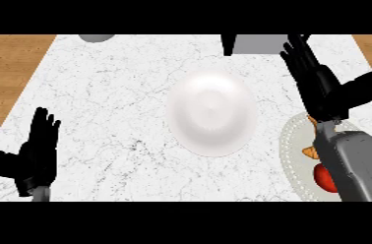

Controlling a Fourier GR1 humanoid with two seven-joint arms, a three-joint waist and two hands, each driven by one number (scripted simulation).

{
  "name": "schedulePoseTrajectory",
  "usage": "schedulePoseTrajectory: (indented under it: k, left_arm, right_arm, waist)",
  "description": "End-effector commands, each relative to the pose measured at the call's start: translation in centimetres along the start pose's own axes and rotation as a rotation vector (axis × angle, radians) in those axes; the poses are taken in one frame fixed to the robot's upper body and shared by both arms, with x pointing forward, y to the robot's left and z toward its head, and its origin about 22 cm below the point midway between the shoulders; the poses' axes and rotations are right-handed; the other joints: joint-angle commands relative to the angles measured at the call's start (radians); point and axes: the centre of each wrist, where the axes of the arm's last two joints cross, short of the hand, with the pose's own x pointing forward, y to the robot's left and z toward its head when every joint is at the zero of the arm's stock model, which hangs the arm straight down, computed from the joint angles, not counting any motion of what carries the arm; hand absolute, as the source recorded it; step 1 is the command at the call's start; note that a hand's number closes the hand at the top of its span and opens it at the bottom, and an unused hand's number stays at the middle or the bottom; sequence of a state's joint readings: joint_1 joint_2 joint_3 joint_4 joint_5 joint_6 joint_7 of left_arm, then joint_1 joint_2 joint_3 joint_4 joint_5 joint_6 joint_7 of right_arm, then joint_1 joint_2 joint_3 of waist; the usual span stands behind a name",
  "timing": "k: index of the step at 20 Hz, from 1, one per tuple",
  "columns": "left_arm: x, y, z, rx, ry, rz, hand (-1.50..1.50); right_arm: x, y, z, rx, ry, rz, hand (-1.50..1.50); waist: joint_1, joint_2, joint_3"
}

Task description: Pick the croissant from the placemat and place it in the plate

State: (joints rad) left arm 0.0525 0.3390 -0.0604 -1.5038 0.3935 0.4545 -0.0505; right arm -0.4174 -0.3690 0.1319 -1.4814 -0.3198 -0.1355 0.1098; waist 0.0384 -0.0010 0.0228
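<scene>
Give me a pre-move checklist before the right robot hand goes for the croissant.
1. Plate free to receive: ok, nothing on it, sits mid-counter.
2. Croissant visible on placemat: not ok, only small orange-brown bits show beside the right forearm.
3. Right robot hand ready to grasp: ok, fingers straight and holding nothing, but it sits beyond the placemat.
4. Red object on the placemat clear of the grasp: cannot tell, forearm hides the gap.
5. Left robot hand out of the way: ok, open at the view's left, away from the plate.

plate mid-counter, placemat right
</scene>
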Motion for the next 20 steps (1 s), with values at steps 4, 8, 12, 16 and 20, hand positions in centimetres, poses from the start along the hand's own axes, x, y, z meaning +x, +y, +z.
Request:
schedulePoseTrajectory:
  k: [4, 8, 12, 16, 20]
  left_arm:
    - [-2.6, -1.2, 1.7, -0.148, 0.174, -0.098, 0.00]
    - [-3.0, -2.5, 2.9, -0.281, 0.231, -0.079, 0.00]
    - [-3.6, -4.5, 3.1, -0.383, 0.273, -0.083, 0.00]
    - [-3.1, -5.9, 1.3, -0.437, 0.288, -0.070, 0.00]
    - [-3.1, -4.1, 2.3, -0.433, 0.272, -0.106, 0.00]
  right_arm:
    - [4.0, -12.0, 1.6, -0.217, -0.142, 0.151, 1.50]
    - [3.2, -19.8, 5.5, -0.506, 0.051, 0.608, 1.50]
    - [-3.2, -21.3, 9.9, -0.768, -0.080, 0.467, -1.50]
    - [-5.8, -23.1, 13.2, -0.744, -0.177, 0.413, -1.50]
    - [-5.6, -24.8, 16.0, -0.636, -0.084, 0.500, -1.50]
  waist:
    - [-0.094, 0.008, -0.020]
    - [-0.144, 0.026, -0.023]
    - [-0.090, 0.008, -0.018]
    - [-0.051, 0.003, -0.022]
    - [-0.039, 0.001, -0.022]
